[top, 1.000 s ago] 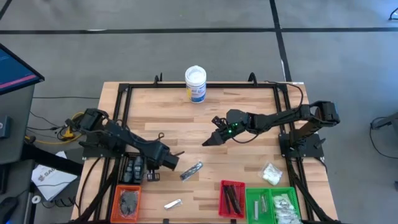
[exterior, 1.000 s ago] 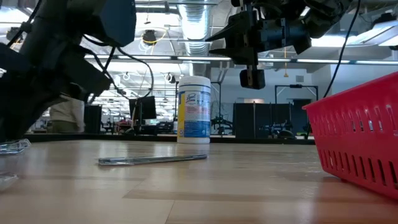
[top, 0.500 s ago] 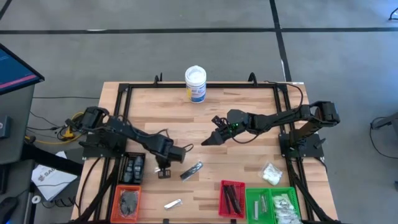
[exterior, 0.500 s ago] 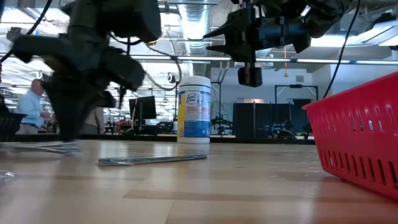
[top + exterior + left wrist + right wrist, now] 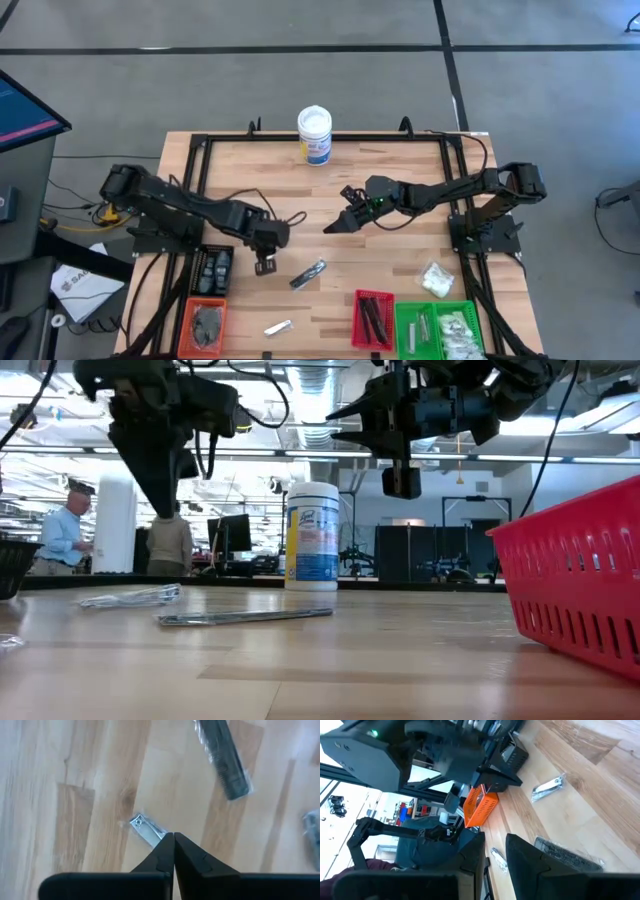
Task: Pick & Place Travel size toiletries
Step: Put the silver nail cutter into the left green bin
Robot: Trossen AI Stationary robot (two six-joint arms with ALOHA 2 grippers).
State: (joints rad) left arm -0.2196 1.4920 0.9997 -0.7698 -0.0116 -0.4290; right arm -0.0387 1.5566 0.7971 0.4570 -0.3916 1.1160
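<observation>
The left gripper (image 5: 173, 851) (fingers together, empty) hovers directly over the silvery nail clipper (image 5: 146, 829), whose long axis slants beneath its tips.

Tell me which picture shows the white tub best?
The low view: the tub stands upright, its blue label facing the camera. The high view shows mostly its lid. Neither wrist view shows it.

A pale butcher-block worktop (image 5: 330, 200) edged by a black frame stands on grey floor (image 5: 300, 80) crossed by dark lines, and beyond it lies a bright open hall with exposed ceiling ducts (image 5: 320, 400), dark cabinets (image 5: 410, 553) and two people (image 5: 62, 540) standing at left.
</observation>
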